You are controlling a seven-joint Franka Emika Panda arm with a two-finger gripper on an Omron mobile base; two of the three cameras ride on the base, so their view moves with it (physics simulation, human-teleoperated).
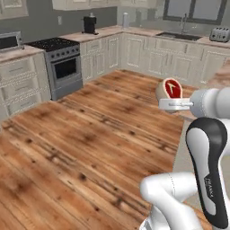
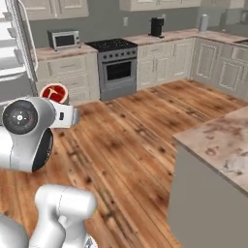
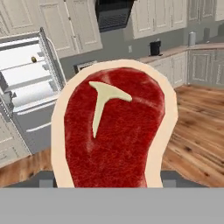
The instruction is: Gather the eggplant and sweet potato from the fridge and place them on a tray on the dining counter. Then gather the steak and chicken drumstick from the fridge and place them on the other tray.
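The steak (image 1: 170, 89), red on top with a pale T-shaped bone mark and cream sides, hangs in the air over the wooden floor with my gripper (image 1: 167, 104) shut on it. From the right side the steak (image 2: 54, 93) stands just above my gripper (image 2: 68, 115). In the hand view the steak (image 3: 113, 127) stands upright right before the camera and hides most of the fingers. The fridge (image 3: 26, 83) stands open behind it, white shelves showing, with a small tan lump (image 3: 33, 59), maybe the chicken drumstick, on an upper shelf. The dining counter (image 2: 218, 140) lies to my right.
The stove (image 1: 60, 63) and cream cabinets line the far wall, with a microwave (image 2: 64, 38), a coffee machine (image 1: 90, 24), a sink (image 1: 179, 36) and a toaster (image 1: 219, 33). The open fridge door (image 2: 22, 43) stands at my left. Bare wooden floor (image 1: 90, 134) spreads ahead.
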